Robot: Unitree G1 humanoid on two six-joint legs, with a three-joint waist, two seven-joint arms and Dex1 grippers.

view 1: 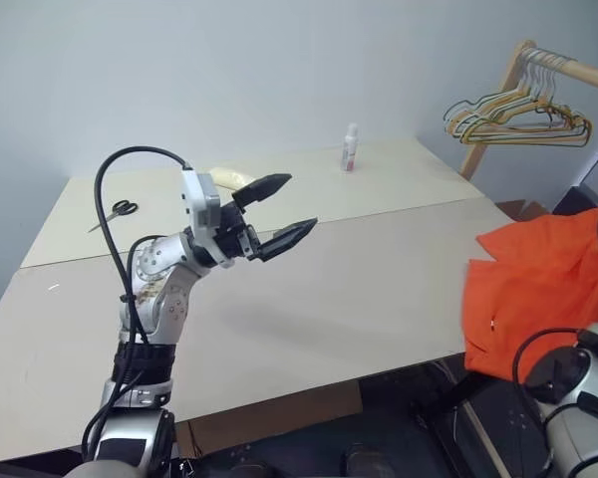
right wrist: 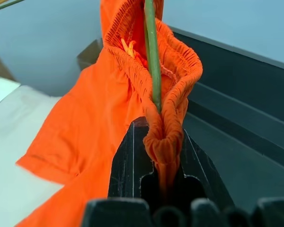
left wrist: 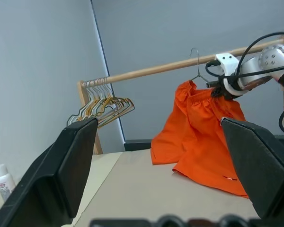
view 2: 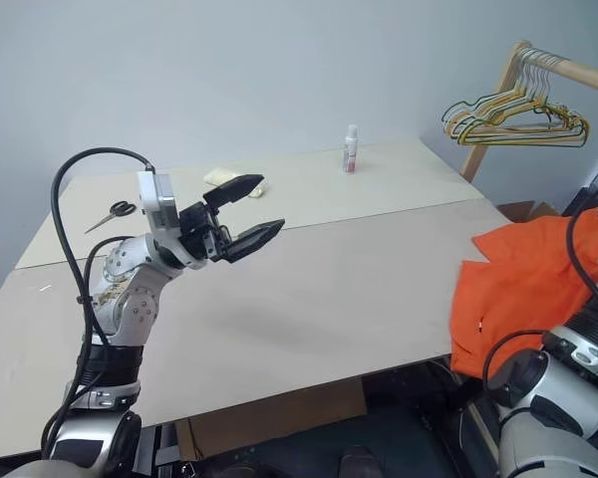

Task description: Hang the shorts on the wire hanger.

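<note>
step: hanging, late | R gripper (right wrist: 158, 156) pinches shorts (left wrist: 203, 127) waistband + wire hanger (right wrist: 151, 56), hook near rail (left wrist: 146, 72) | shorts trail onto table (view 1: 309, 289) edge | L gripper (view 1: 279, 211) spread, empty | next: prob. seat hook, release.

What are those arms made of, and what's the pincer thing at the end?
The left arm is silver-grey metal with rounded joints, black bands and a looping black cable. Its tool has a white block and two black, pointed, wedge-shaped fingers. The right arm has the same silver-and-black build and black cables.
</note>
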